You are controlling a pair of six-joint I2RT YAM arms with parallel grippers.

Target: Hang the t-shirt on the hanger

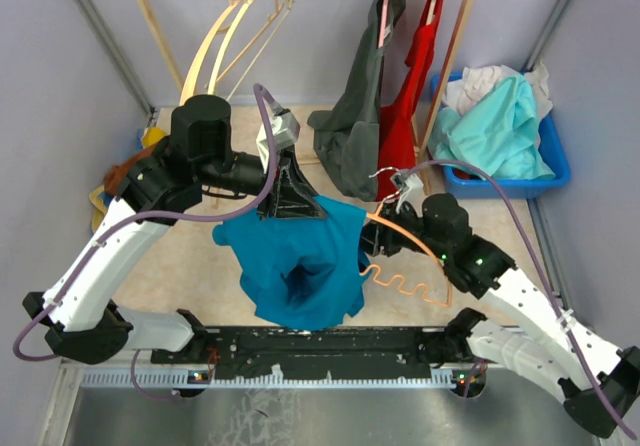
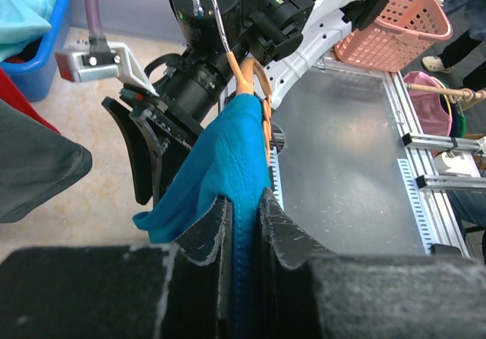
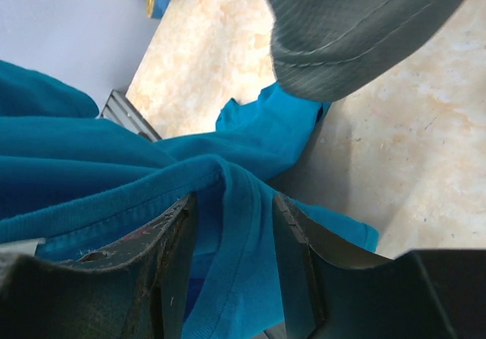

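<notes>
The teal-blue t-shirt hangs bunched between my two grippers above the table. My left gripper is shut on its upper edge; in the left wrist view the jaws pinch a seam of the cloth. The orange hanger sits at the shirt's right side, one arm under the cloth, the other arm and the wavy bar sticking out right. Its neck shows at the top of the cloth. My right gripper is beside it, jaws apart with a fold of shirt lying loosely between them.
A dark grey shirt and a red garment hang from the rack behind. Cream hangers hang at the back left. A blue bin with an aqua garment stands at the right. A pink basket stands off the table.
</notes>
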